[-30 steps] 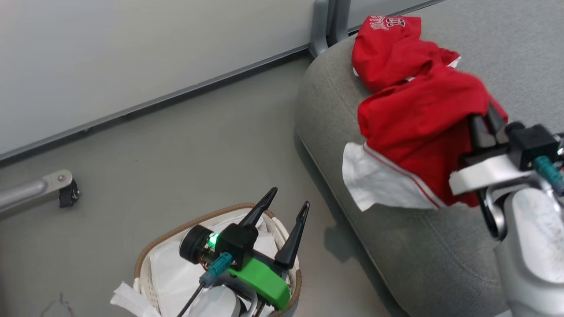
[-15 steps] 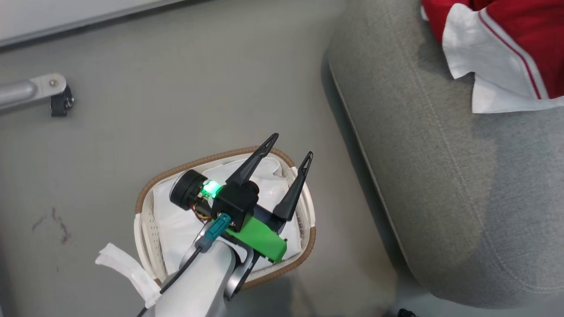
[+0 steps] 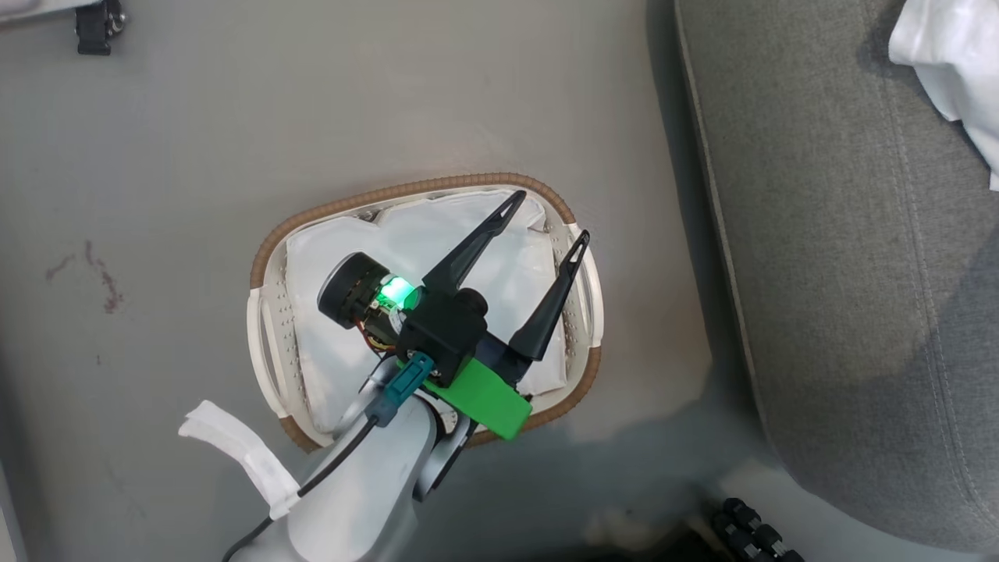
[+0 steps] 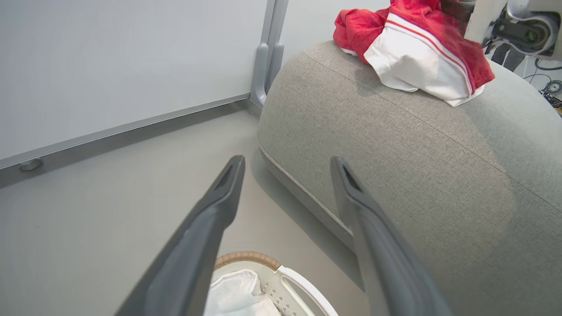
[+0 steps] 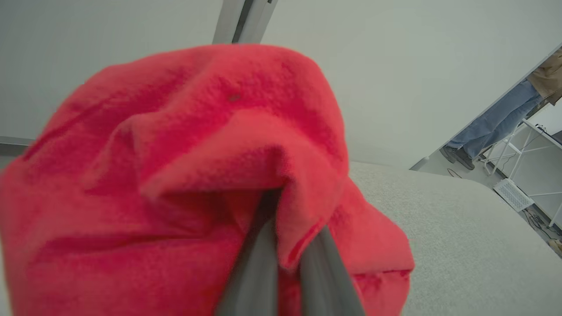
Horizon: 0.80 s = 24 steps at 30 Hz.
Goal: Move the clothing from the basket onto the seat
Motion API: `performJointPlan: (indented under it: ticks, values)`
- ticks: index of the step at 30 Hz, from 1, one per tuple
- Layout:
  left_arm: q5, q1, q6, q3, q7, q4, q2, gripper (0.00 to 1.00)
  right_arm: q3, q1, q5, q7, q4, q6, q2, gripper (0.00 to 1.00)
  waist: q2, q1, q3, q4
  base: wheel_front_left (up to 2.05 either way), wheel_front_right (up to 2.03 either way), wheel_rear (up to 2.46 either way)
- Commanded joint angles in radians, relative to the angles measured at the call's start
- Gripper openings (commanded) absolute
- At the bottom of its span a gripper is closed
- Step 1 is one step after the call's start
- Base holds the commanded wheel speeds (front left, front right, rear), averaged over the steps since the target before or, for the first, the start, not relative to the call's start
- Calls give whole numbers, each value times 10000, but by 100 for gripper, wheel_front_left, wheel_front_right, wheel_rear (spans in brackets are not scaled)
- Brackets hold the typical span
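Observation:
The basket [image 3: 406, 190], white with a brown woven rim, stands on the floor with just a white liner [image 3: 335, 312] showing inside. My left gripper [image 3: 551, 215] hovers over it, open and holding nothing; its fingers [image 4: 210, 219] frame the basket rim [image 4: 248, 259]. The clothing [image 4: 417, 44], red with a white striped panel, lies bunched on the grey seat [image 4: 395, 131]. A white corner of the clothing [image 3: 944, 62] lies on the seat [image 3: 819, 273]. My right gripper [image 5: 281, 219] is shut on a fold of the red clothing [image 5: 197, 153] above the seat [image 5: 439, 219].
A grey wall with a post [image 4: 268, 57] runs behind the seat. A caster wheel [image 3: 94, 19] sits on the floor at the far left. A person's legs [image 5: 496, 127] stand beyond a doorway, next to a white rack [image 5: 518, 166].
The head camera has tilted down: the basket has risen to mid-picture and the red clothing and right gripper have left that view. The left gripper stays open over the basket.

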Motion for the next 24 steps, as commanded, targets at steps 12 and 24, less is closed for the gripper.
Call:
performJointPlan:
  ticks: [12, 24]
  values:
    - [-296, 116, -27, -159, -7, 452, 165, 100, -544, 1065, -313, -24, -580, -14, 980, 100, -1, -2, -573, -292, 0, 0, 0]
    - [-865, 998, -28, 456, -7, 487, -18, 100, 389, 2372, -28, -24, -914, -14, 864, 100, -1, -2, -2818, -136, 0, 0, 0]
